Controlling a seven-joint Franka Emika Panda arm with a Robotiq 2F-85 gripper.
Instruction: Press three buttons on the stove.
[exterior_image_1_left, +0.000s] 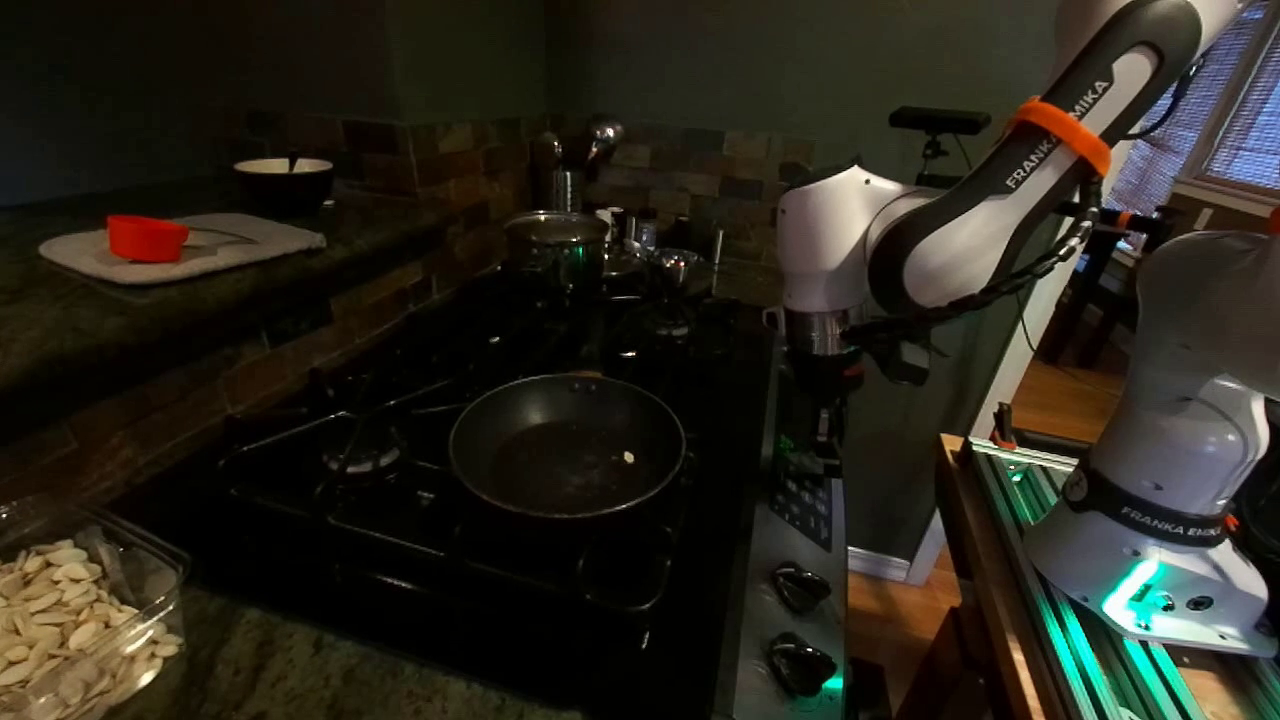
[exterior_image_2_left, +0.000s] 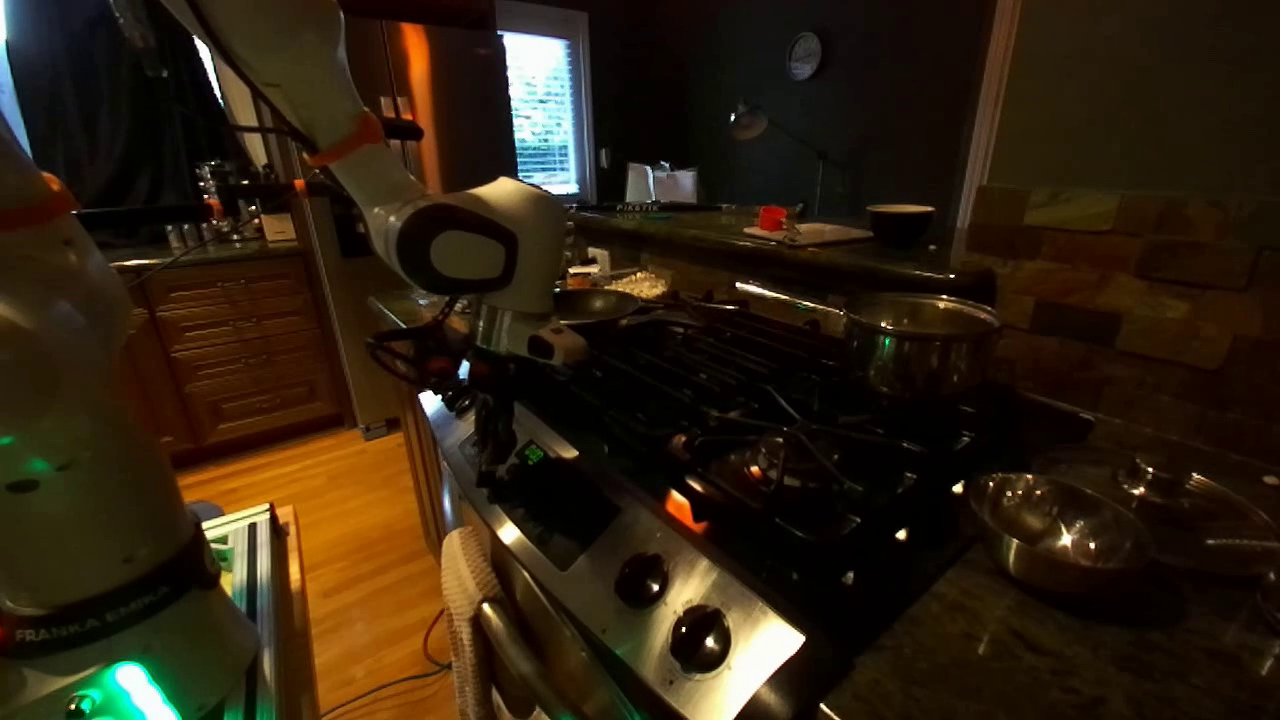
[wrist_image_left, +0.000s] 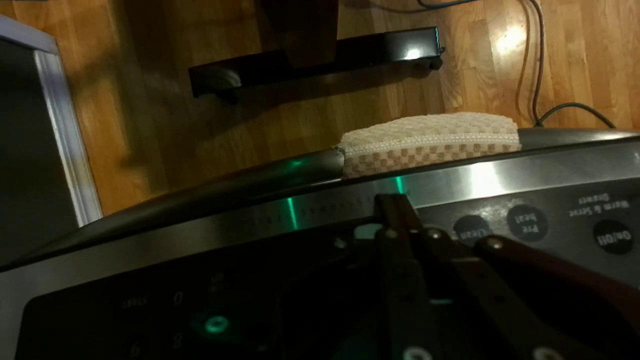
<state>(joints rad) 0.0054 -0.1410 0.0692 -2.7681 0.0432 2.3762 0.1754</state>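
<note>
The black stove (exterior_image_1_left: 470, 625) with burner grates shows in both exterior views (exterior_image_2_left: 870, 600). Its grey control strip (exterior_image_1_left: 745, 640) runs along one edge. Pale-marked buttons (exterior_image_1_left: 803, 505) sit in a panel on the strip. In the wrist view the round pads "Pre heat" (wrist_image_left: 527, 222), "Clean" (wrist_image_left: 470, 227) and "On/Off" (wrist_image_left: 613, 236) read upside down, and dark number pads (wrist_image_left: 177, 298) lie to the left. My gripper (wrist_image_left: 394, 200) points down over the panel, fingers together with nothing between them. It partly covers "Clean". It shows in both exterior views (exterior_image_1_left: 828, 458) (exterior_image_2_left: 490, 468); contact cannot be told.
Round dark knobs (exterior_image_1_left: 800, 587) flank the button panel (exterior_image_2_left: 641, 580). A frying pan (exterior_image_1_left: 568, 450) and a pot (exterior_image_2_left: 920, 350) stand on the grates. A metal bowl (exterior_image_2_left: 1055, 545) sits at the stove's side. A towel (wrist_image_left: 430, 145) hangs on the oven handle (wrist_image_left: 280, 175).
</note>
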